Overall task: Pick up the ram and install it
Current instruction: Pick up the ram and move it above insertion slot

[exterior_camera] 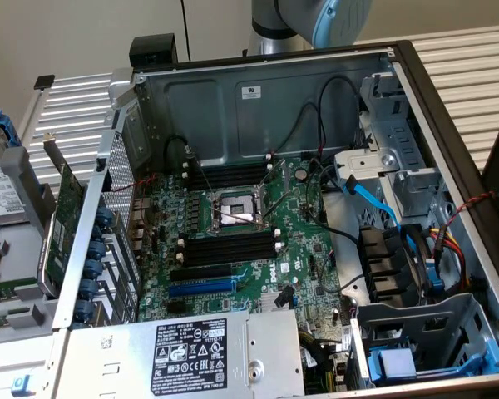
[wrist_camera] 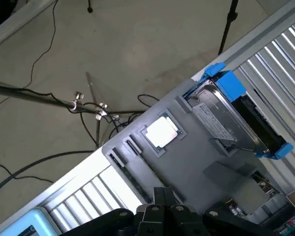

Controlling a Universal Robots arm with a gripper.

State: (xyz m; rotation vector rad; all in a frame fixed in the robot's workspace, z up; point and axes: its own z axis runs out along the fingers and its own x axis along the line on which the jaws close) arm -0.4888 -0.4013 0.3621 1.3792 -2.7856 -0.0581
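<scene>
One end effector [wrist_camera: 162, 195], closed, gripping nothing, above grey tray [wrist_camera: 196, 162]. One ram [wrist_camera: 132, 179], a dark strip in the tray near processor [wrist_camera: 161, 132]. One motherboard [exterior_camera: 258, 241], marked DELL; black memory slots [exterior_camera: 229, 247] unfilled.

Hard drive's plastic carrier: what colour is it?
The carrier is bright blue, clearest in the wrist view.

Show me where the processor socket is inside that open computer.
In the exterior view, the processor socket sits in the middle of the green motherboard, between two banks of black memory slots.
</scene>
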